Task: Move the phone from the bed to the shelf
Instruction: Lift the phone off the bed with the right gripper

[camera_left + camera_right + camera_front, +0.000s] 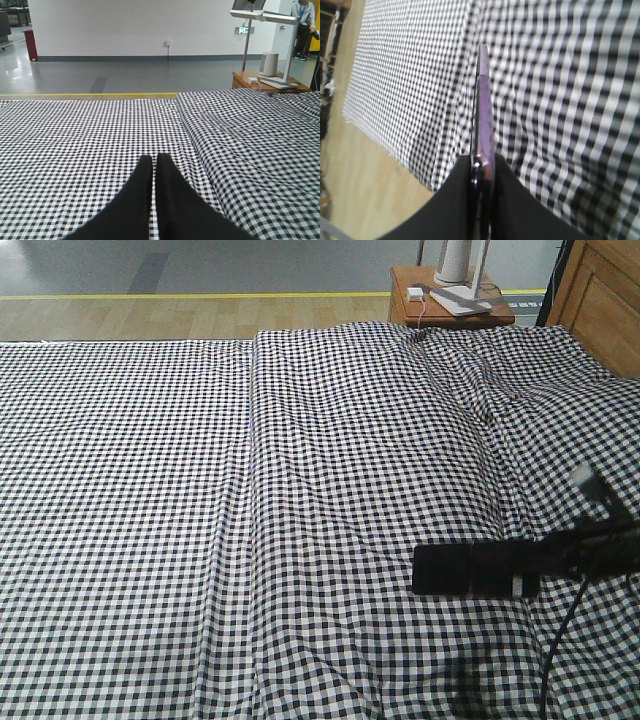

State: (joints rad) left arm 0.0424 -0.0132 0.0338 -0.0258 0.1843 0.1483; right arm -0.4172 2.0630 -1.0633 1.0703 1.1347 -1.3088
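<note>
The bed (150, 490) spreads under both hands, its black-and-white check sheet fairly smooth on the left but rumpled with many folds on the right. That hand hangs low over the sheet with its two black fingers pressed together and nothing between them.

The right hand (483, 162) is clear of the sheet and pinches the phone (483, 100) by its lower end. We see the phone edge-on, so it is a thin strip rising straight out past the fingertips. Its rim is glossy with a pinkish-purple sheen. From the front camera the hand and phone merge into one dark block, and we cannot tell them apart there.

A brown wooden headboard (600, 300) stands at the end of the bed. Far ahead of the left hand and to its right is a small reddish desk (250, 77). The desk carries a white lamp (280, 45) and a pale cylinder (270, 62). A black cable (560, 640) droops below the right arm.
</note>
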